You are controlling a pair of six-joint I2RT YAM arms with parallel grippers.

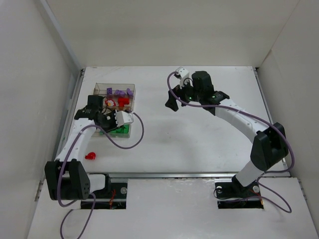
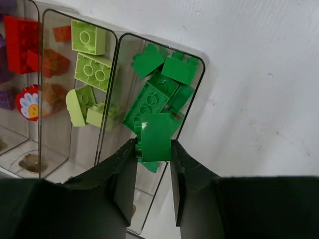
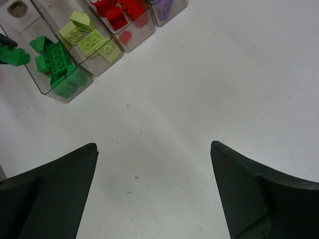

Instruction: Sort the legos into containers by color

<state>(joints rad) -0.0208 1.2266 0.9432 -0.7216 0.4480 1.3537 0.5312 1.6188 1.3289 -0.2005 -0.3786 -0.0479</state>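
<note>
Left gripper (image 2: 153,148), clamped on a dark green lego (image 2: 155,130) at mid-frame above the container's green row (image 2: 202,63), risks bouncing it off the heaped bricks (image 2: 149,102) onto the bench (image 2: 259,99) if released too high, while the right gripper (image 3: 153,145) hangs wide apart, empty.

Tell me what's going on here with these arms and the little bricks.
The left claw is shut on a dark green brick over the end row of the clear organizer box, where other dark green bricks lie. The other rows hold yellow-green bricks, red bricks and purple bricks. The right claw hangs open and empty over the table. One loose red brick lies on the table near the left arm.
</note>
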